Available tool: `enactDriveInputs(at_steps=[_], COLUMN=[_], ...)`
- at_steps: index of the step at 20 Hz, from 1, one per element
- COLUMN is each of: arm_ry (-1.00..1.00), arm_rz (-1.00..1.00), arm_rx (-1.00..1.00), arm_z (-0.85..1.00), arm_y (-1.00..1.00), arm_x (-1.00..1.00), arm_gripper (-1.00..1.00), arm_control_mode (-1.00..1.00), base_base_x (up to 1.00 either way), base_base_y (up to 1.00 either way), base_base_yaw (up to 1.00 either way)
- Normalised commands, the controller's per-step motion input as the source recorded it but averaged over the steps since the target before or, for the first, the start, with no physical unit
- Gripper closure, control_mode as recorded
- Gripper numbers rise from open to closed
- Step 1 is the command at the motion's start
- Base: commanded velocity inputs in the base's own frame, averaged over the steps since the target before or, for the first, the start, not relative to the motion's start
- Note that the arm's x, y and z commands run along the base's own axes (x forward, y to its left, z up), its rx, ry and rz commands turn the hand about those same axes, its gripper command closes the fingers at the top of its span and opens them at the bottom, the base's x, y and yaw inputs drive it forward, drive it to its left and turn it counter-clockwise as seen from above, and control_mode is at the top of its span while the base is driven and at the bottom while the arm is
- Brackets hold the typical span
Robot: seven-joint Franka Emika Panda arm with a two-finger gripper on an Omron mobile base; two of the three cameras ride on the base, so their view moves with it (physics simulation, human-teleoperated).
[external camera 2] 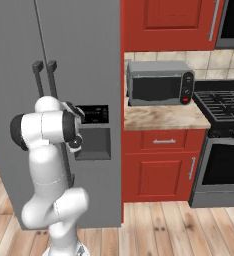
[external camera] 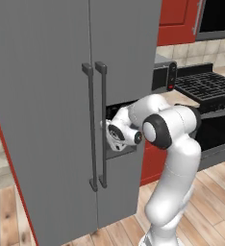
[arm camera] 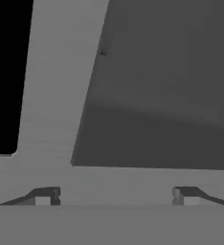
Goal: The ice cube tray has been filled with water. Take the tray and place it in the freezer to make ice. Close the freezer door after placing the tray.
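Note:
The freezer point(external camera: 47, 96) is a tall grey two-door cabinet, and both doors stand shut. The freezer door point(external camera: 129, 48) point(external camera 2: 89, 50) is the right-hand one, with a dark bar handle point(external camera: 103, 96) point(external camera 2: 51, 80). My gripper point(arm camera: 115, 196) point(external camera: 106, 126) point(external camera 2: 78, 114) is pressed close to this door at its dispenser recess point(arm camera: 157, 95) point(external camera 2: 94, 142), just right of the handle. Its fingertips point(arm camera: 44, 195) stand wide apart, open, with nothing between them. A black panel point(arm camera: 8, 72) point(external camera 2: 95, 114) sits beside the recess. The ice cube tray is out of view.
A microwave point(external camera 2: 159, 82) point(external camera: 163, 77) stands on the stone counter point(external camera 2: 159, 117) right of the freezer. Further right is a stove point(external camera 2: 224, 105) point(external camera: 206, 86). Red cupboards point(external camera 2: 159, 170) run above and below. Wood floor point(external camera 2: 179, 230) lies open to the right of my arm.

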Motion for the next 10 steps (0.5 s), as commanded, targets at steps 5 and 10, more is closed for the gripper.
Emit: enactDriveInputs(at_steps=[5, 10], arm_ry=[0.0, 0.04], arm_rz=[-0.23, -0.09], arm_rx=[0.0, 0.0], arm_z=[0.0, 0.01], arm_y=[0.31, 0.01], arm_x=[0.97, 0.72], arm_gripper=[-1.0, -1.0], arm_control_mode=[-1.0, -1.0], base_base_x=[0.0, 0.0], base_base_y=[0.0, 0.0], base_base_yaw=[0.0, 0.0])
